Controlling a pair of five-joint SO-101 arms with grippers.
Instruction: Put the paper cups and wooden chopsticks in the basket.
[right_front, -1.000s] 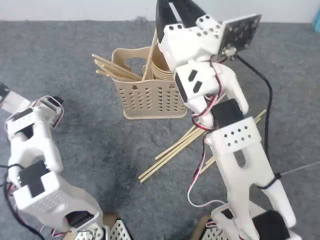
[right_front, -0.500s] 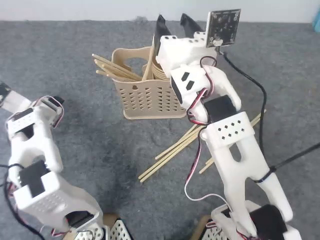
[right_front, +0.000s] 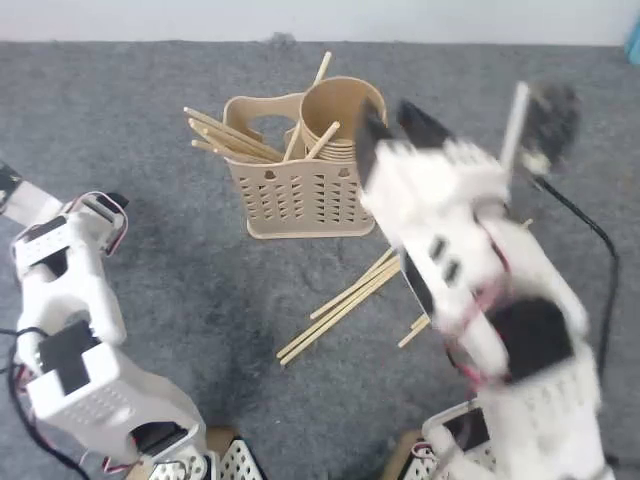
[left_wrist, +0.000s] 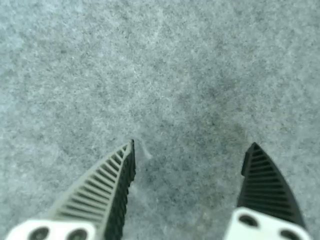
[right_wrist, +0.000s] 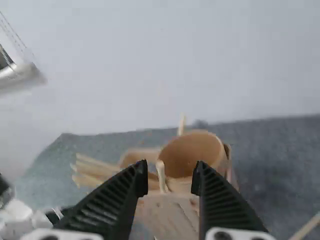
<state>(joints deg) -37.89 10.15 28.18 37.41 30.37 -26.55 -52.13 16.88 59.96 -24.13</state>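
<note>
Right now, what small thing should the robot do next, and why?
Probably lower the right gripper, which is open and empty, toward the loose chopsticks lying on the table beside the basket. The paper cups and other chopsticks already sit in the basket, so those loose ones seem to be what is left.

The right arm (right_front: 470, 250) pulls back from above the basket (right_front: 300, 195) toward its own base. The right gripper (right_front: 395, 118), jaws apart, now sits just beside the basket's right end. The paper cups (right_front: 340, 105) in the basket, covered before, show mostly, with 1 chopstick (right_front: 322, 141) leaning at their front rim.
</note>
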